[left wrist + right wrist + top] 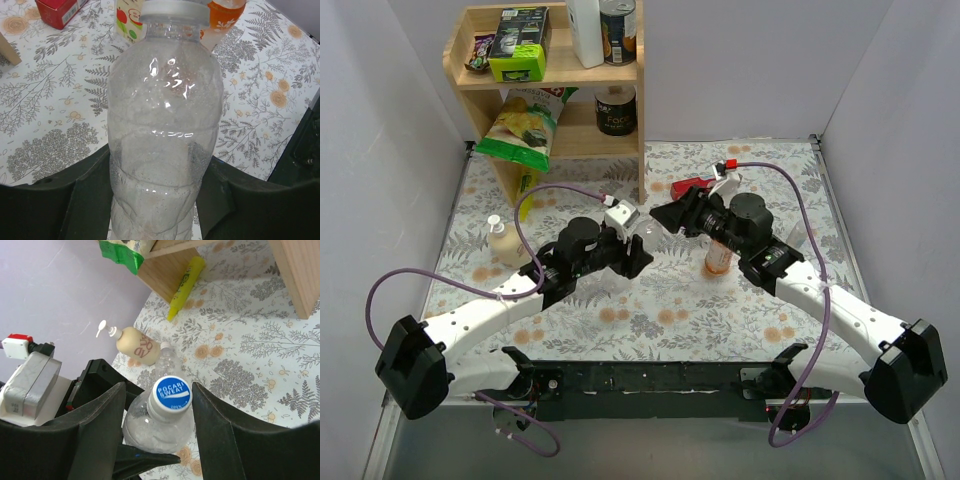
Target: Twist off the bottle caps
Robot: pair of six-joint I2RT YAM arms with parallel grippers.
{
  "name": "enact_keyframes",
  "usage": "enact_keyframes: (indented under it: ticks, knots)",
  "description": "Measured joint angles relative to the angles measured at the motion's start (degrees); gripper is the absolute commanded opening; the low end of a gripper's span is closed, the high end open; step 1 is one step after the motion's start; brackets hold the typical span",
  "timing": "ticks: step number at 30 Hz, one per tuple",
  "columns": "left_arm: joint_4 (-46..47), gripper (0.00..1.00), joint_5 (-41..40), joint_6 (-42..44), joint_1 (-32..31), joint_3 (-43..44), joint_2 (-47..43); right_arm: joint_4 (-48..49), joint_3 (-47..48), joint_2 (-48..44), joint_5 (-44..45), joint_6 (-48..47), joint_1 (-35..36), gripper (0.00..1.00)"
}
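Note:
My left gripper (160, 197) is shut on the lower body of a clear colourless bottle (165, 125) and holds it upright; both show in the top view, the gripper (638, 253) at mid-table. Its cap (171, 392) is white with a blue top. My right gripper (159, 390) is open and straddles that cap, one finger on each side with a small gap; in the top view it (667, 216) is just above the left gripper. An orange-liquid bottle (718, 258) stands under the right arm. Another clear bottle (170, 360) is under the left gripper.
A cream pump bottle (505, 240) stands at the left. A wooden shelf (560, 95) with a chips bag, boxes and tins is at the back left. A red box (692, 187) lies behind the right gripper. A yellow tube (185, 287) lies by the shelf.

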State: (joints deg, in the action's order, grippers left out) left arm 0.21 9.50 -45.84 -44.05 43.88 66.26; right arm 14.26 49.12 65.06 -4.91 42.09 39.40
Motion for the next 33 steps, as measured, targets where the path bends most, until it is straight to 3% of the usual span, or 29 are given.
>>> enact_keyframes:
  ticks: [5, 8, 11, 12, 20, 22, 33]
  knots:
    - [0.2, 0.29, 0.8, 0.6, -1.2, 0.0, 0.1, 0.1, 0.0, 1.6, -1.4, 0.3, 0.2, 0.61]
    - [0.3, 0.29, 1.0, 0.7, -1.6, 0.0, 0.4, 0.3, 0.0, 2.0, -1.9, 0.5, 0.3, 0.54]
    - [0.7, 0.29, 1.4, 0.7, -1.6, 0.1, 0.7, 0.4, 0.0, 2.2, -1.6, 0.5, 0.0, 0.38]
    - [0.9, 0.29, 1.5, 0.7, -1.6, 0.1, 0.7, 0.4, 0.0, 2.2, -1.4, 0.3, -0.1, 0.28]
    - [2.2, 0.29, 5.2, 0.0, -0.7, 0.1, 0.5, 1.6, -0.3, 1.2, -4.3, -1.1, -2.0, 0.08]
    - [4.0, 0.29, 9.9, -0.7, 0.5, 0.1, 0.3, 3.1, -0.6, 0.1, -8.9, -2.5, -3.7, 0.02]
    - [19.6, 0.29, 44.3, -13.0, 8.1, -0.5, 2.0, 13.9, 0.0, -4.2, -40.7, -12.6, -9.7, 0.01]
